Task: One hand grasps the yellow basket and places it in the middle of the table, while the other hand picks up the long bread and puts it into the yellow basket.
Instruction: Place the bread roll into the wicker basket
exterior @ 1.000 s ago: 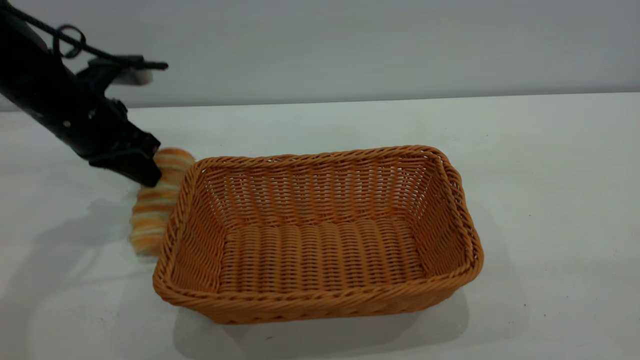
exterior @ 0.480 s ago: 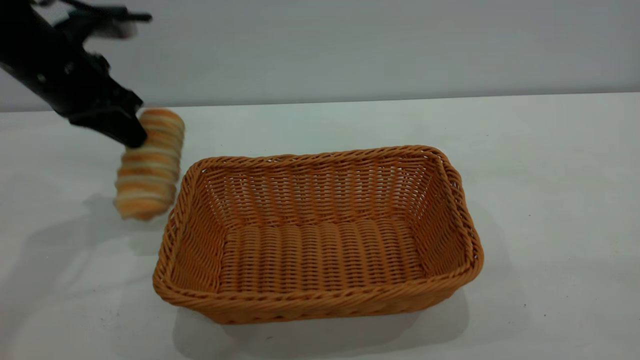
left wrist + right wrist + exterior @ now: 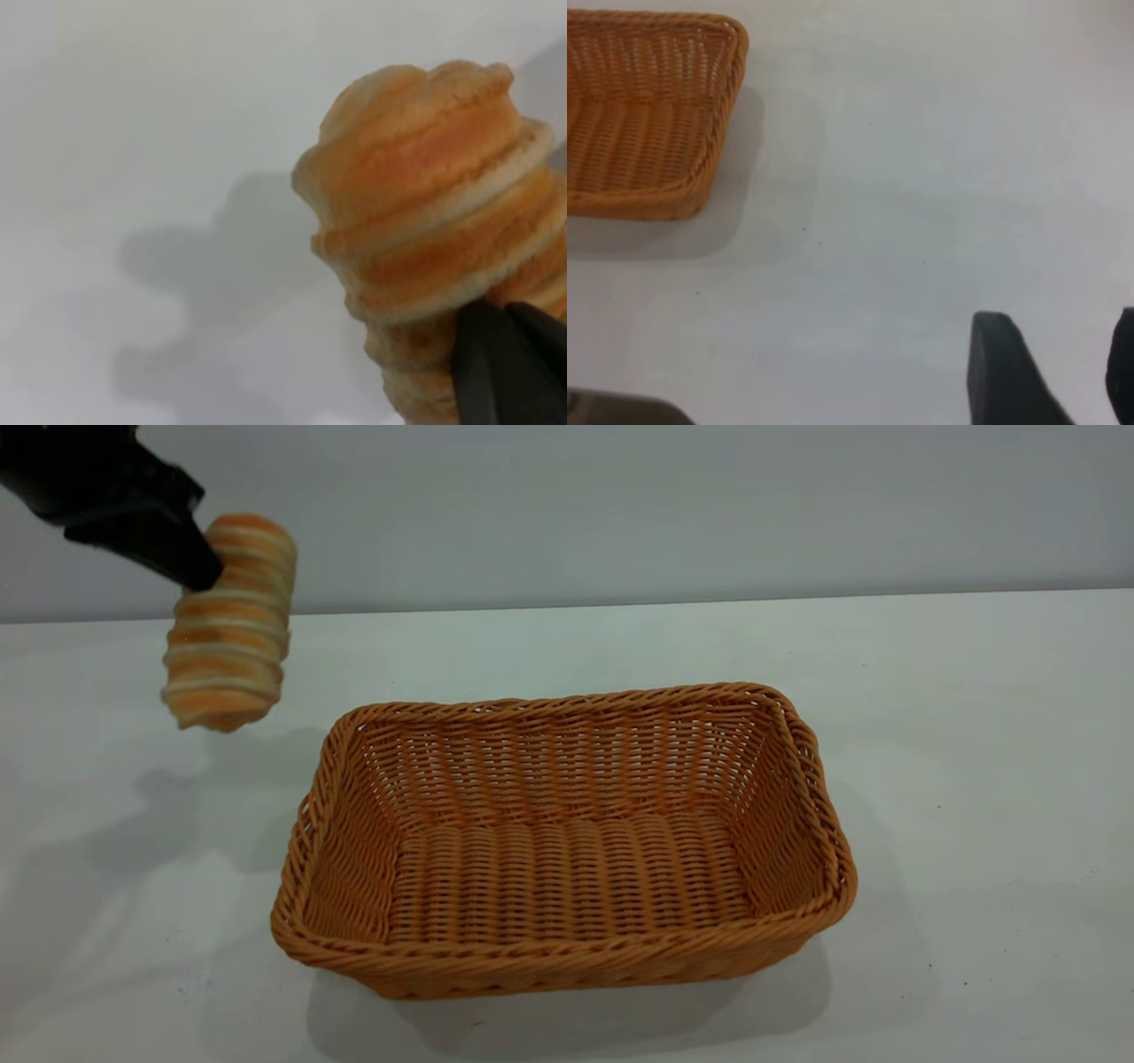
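left gripper [image 3: 199, 558]: at about 10 o'clock in the outside view, up off the table, clamped on the upper end of the bread; in its wrist view one dark finger [image 3: 505, 363] presses the loaf's side.
bread [image 3: 229, 622]: hangs nearly upright in the air, lower end free, its shadow on the white surface below; it sits toward 10 o'clock from the basket, apart from the braided rim and higher than it.
basket [image 3: 567, 965]: rests flat on the table near the middle, long side across the view, nothing inside; its near rim faces 6 o'clock, its far rim 12 o'clock.
table [image 3: 974, 779]: bare white surface all round the basket, with wide room at 3 o'clock and 9 o'clock and a narrower strip at 6 o'clock; the back edge meets the wall at 12 o'clock.
right gripper [image 3: 1052, 372]: seen only in its own wrist view, above bare table and well apart from the basket's corner [image 3: 700, 177]; two dark fingers with a clear gap between them, holding nothing.
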